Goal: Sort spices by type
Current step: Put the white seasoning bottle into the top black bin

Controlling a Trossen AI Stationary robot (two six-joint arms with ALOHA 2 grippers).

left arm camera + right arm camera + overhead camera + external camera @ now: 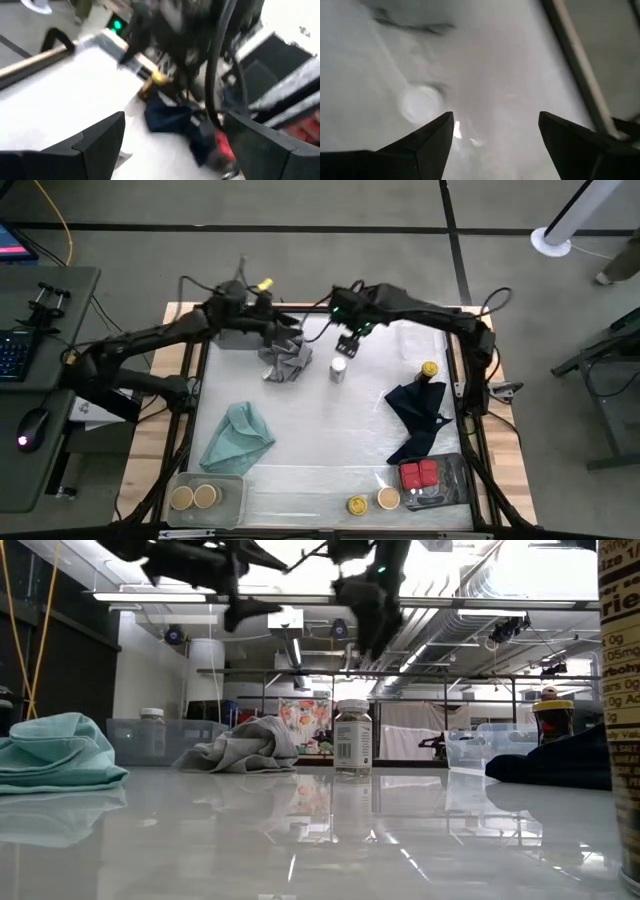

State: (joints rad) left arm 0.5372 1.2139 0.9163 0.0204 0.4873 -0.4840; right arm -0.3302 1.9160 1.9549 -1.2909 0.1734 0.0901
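Note:
A white-lidded jar (338,368) stands upright on the table's far middle (352,737) and shows blurred in the right wrist view (421,102). My right gripper (348,340) hangs open above it (495,130), clear of the lid. My left gripper (285,330) is open in the air (172,135) over the grey cloth (285,363). A yellow-lidded jar (429,370) stands at the navy cloth's (420,415) far end. Red tins (420,475) lie in the near-right tray. Two tan-lidded jars (195,497) sit in the near-left tray. Another yellow-lidded jar (357,505) and a tan-lidded one (388,498) stand near the near edge.
A teal cloth (238,435) lies bunched on the left. A clear tray sits at the near-left (232,485) corner and a dark one at the near-right (455,470) corner. The dark frame rails (468,410) run along the table's sides. The table's middle (320,430) is bare.

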